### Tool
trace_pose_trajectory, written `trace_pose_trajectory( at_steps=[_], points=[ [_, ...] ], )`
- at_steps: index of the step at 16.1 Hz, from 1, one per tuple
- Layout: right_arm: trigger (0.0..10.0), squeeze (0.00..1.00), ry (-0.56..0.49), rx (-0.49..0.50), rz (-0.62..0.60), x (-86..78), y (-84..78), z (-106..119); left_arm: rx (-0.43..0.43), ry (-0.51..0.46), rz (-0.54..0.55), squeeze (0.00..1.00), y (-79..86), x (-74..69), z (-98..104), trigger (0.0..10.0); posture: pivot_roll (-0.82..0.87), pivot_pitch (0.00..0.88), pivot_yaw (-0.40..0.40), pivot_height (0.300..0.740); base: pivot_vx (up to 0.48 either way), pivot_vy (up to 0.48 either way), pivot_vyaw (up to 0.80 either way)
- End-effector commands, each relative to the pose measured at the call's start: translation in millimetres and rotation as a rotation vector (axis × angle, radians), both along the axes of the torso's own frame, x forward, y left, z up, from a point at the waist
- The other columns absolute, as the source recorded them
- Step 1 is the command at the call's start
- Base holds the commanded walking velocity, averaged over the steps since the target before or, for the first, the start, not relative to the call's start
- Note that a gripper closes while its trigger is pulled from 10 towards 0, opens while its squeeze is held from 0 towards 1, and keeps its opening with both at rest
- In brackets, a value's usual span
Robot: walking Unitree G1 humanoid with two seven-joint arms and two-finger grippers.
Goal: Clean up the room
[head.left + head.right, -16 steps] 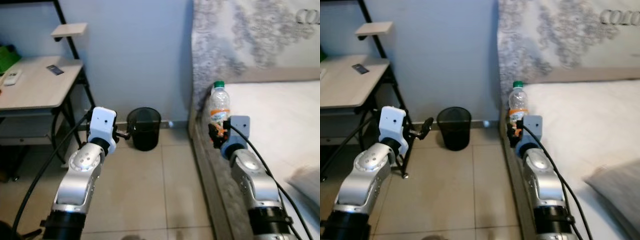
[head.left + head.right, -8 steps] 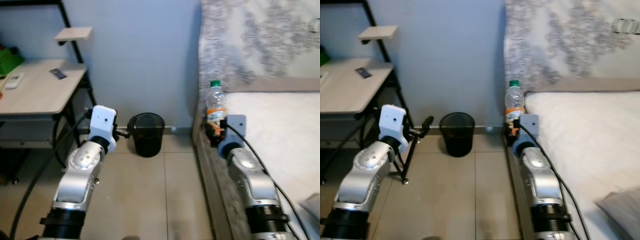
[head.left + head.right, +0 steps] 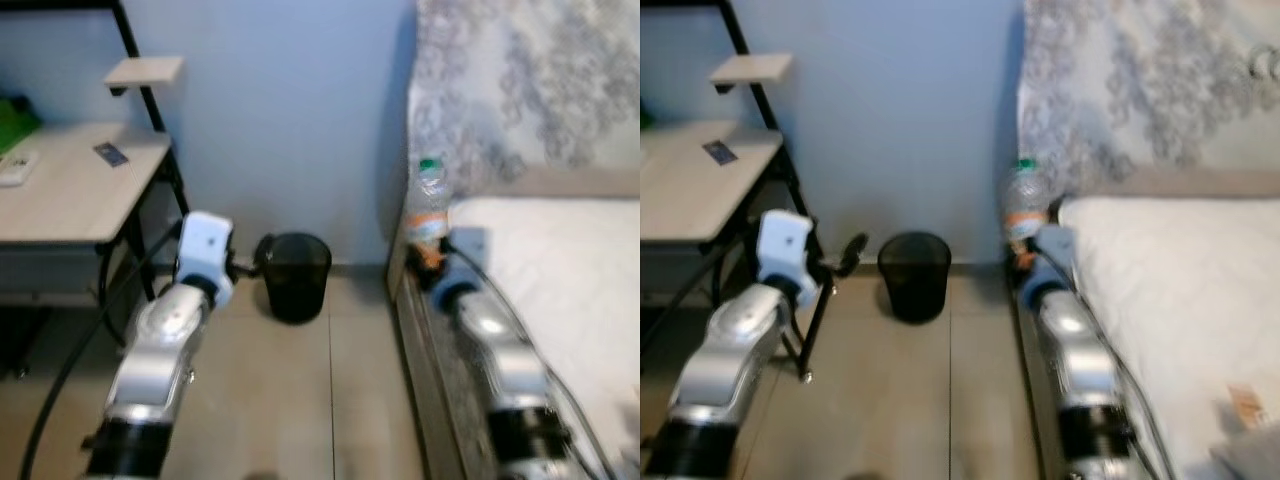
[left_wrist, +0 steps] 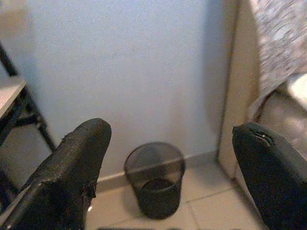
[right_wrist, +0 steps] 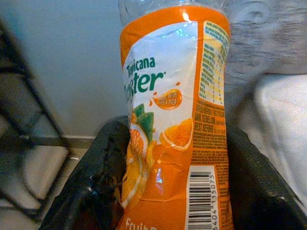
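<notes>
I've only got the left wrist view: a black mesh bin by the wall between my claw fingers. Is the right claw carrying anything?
Observer: Yes, the right claw is shut on an orange-labelled plastic bottle, held upright.
Operator: Cap on?
Observer: A green cap shows on top in the left eye view, though it is blurred.
Operator: Where's the bin relative to that bottle?
Observer: The bin stands on the floor against the wall, to the robot's left of the bottle, with the bed on the right.

Motion is blurring both eye views. The picture's edges are cutting off the bottle (image 5: 175,120) top and bottom, and the worktop (image 3: 60,185) on one side.
</notes>
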State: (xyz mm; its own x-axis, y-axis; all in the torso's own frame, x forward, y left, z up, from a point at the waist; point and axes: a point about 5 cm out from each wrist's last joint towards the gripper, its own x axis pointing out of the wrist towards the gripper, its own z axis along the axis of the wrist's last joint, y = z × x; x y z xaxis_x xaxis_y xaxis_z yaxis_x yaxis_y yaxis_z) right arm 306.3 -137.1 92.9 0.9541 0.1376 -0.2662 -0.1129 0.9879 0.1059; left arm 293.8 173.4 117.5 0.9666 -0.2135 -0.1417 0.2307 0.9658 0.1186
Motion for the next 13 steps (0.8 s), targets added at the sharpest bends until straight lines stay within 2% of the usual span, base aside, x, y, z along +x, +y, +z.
trace_pose_trajectory(
  at_steps=[1,2,8,11,13],
  points=[
    [10.0,0.0,-0.008,-0.017,-0.009,0.8,-8.3,3.5,-0.008,-0.022,-0.011,0.0,-4.2,2.9,6.1,10.0,0.11,0.0,0.021,0.74,0.341,0.0,0.0],
    [10.0,0.0,-0.012,-0.032,0.023,0.2,-4.1,3.5,-0.004,-0.025,-0.014,0.0,-3.2,4.6,8.4,10.0,0.1,0.0,0.027,0.74,0.345,0.0,0.0],
    [10.0,0.0,-0.004,-0.026,0.021,2.3,-3.4,2.8,0.003,-0.024,-0.009,0.0,-0.7,7.3,9.0,10.0,0.1,0.0,0.031,0.74,0.349,0.0,0.0],
    [10.0,0.0,-0.005,-0.039,0.037,4.3,-2.1,4.0,0.007,-0.024,-0.005,0.0,0.6,9.6,10.6,10.0,0.1,0.0,0.041,0.74,0.36,0.0,0.49],
    [10.0,0.0,0.013,-0.007,-0.006,5.4,-5.9,2.5,0.005,-0.025,-0.005,0.0,0.4,10.4,11.2,10.0,0.1,0.0,0.04,0.74,0.368,0.0,0.0]
  ],
)
